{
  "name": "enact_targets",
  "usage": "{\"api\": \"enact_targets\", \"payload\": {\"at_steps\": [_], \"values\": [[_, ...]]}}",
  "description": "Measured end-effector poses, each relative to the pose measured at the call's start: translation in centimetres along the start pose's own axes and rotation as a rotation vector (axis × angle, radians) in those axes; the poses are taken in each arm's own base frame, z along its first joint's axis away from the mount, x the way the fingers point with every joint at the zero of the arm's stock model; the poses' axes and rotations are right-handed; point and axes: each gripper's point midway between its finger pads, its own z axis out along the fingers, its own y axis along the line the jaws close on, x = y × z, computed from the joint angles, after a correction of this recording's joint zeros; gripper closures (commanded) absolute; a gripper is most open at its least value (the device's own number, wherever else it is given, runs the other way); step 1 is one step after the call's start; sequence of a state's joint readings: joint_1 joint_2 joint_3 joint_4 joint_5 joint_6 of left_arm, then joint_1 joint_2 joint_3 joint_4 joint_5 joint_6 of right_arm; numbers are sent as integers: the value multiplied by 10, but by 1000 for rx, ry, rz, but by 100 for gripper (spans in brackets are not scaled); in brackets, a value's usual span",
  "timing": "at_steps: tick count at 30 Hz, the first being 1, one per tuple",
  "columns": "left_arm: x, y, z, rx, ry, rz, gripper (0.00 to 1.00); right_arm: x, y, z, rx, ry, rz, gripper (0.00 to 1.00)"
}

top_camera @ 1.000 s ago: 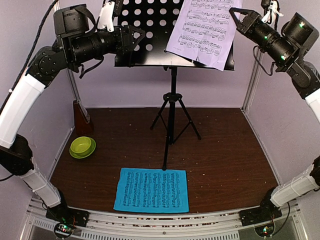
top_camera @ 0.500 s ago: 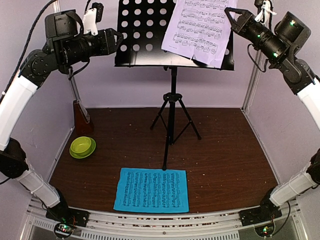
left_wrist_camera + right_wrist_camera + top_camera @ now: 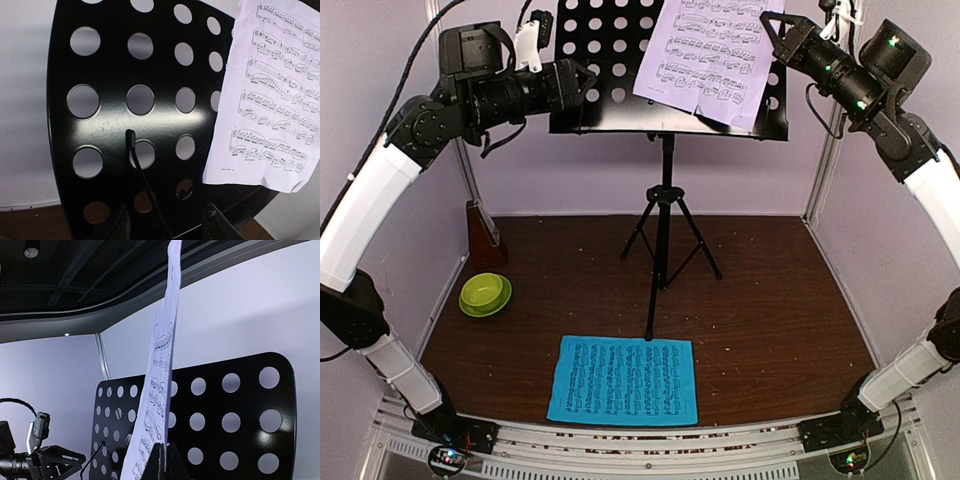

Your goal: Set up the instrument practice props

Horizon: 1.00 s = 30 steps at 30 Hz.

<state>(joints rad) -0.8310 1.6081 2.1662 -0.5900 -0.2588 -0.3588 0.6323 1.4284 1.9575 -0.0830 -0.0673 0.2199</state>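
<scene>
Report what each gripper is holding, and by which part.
The right gripper pinches the white music sheet by its right edge, about midway up. The left gripper is open at the music stand, holding nothing.

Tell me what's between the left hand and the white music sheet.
Between the left hand and the white music sheet lies the black music stand's bare perforated panel, clearest in the left wrist view.
</scene>
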Motion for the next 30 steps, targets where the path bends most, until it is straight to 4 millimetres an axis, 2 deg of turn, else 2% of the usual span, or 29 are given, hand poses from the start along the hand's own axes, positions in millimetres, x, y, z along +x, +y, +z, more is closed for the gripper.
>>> {"api": "enact_targets", "payload": {"at_steps": [2,6,12,16,19,25,30], "values": [[-2,-4,2,22,-8,-28,48,1,0,2,-3,0,0,100],[-5,-10,4,50,-25,-95,41,4,0,3,-6,4,0,100],[-7,-4,9,42,-34,-213,44,1,1,4,-9,-9,0,100],[-5,5,14,37,-25,-290,51,0,0,4,-9,-15,-5,100],[1,9,21,58,-5,-349,61,0,0,4,-8,-15,-5,100],[17,1,34,129,33,-408,73,0,0,4,-7,-14,-5,100],[17,-3,37,161,12,-405,86,5,-1,8,-5,-8,-5,100]]}}
